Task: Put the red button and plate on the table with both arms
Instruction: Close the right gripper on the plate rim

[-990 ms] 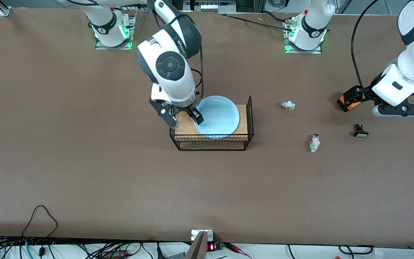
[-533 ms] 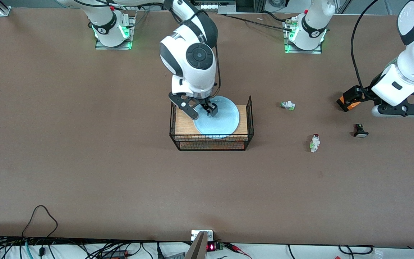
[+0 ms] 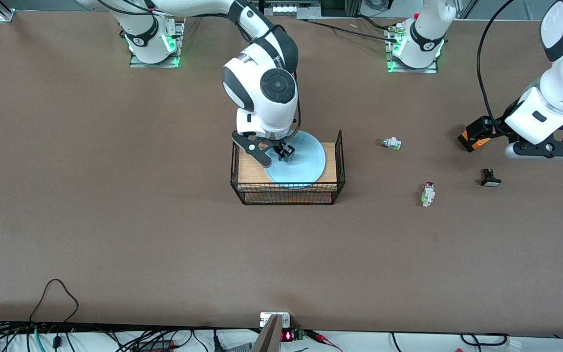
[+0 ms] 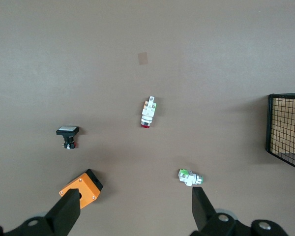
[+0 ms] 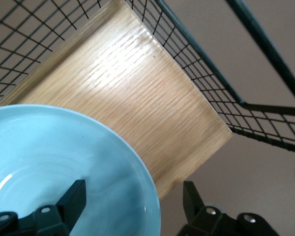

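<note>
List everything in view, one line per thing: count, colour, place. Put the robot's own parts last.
plate: one, light blue, on the wire rack's wooden top.
wire rack: one, black with wood top, mid-table.
red button: one, whitish with red cap, on the table toward the left arm's end.
white-green switch: one, farther from the front camera than the red button.
black switch: one, white cap, beside the red button.
orange box: one, orange and black, near the left gripper.
table: one, brown.
right gripper: one, black, jaws astride the plate's rim.
left gripper: one, black, open, over the orange box and switches, waiting.
</note>
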You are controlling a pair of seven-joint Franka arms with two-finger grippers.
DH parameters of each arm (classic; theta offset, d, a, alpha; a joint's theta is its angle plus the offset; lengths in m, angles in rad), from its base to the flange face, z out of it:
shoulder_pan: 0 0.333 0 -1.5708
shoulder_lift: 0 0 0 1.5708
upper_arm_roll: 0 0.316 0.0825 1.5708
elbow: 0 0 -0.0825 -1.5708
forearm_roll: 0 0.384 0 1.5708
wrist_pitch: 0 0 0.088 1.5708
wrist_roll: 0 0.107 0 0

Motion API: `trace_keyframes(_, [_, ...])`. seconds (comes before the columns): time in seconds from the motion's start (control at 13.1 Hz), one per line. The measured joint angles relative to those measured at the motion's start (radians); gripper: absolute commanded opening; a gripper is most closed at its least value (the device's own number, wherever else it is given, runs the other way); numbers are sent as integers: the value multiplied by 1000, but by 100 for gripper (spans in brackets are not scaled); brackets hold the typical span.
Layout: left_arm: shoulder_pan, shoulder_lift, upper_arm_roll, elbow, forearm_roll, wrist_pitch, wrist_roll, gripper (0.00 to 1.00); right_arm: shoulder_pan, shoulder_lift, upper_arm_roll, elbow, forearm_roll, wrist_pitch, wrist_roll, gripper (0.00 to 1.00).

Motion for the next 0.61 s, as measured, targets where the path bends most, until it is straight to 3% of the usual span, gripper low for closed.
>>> trace_keyframes(0.23, [0,0,0,0,0,-9,0,100,0,0,0,0,0,0,0,42])
trace_keyframes(0.3, [0,0,0,0,0,-9,0,100,3,0,0,0,0,0,0,27])
trace_keyframes(0.53, [0,-1,0,0,0,-9,0,100,5,0,2,0,3,-1,-1,0])
trace_keyframes(0.61, [0,-1,0,0,0,-9,0,100,5,-3,4,2,20,-5,-6,0])
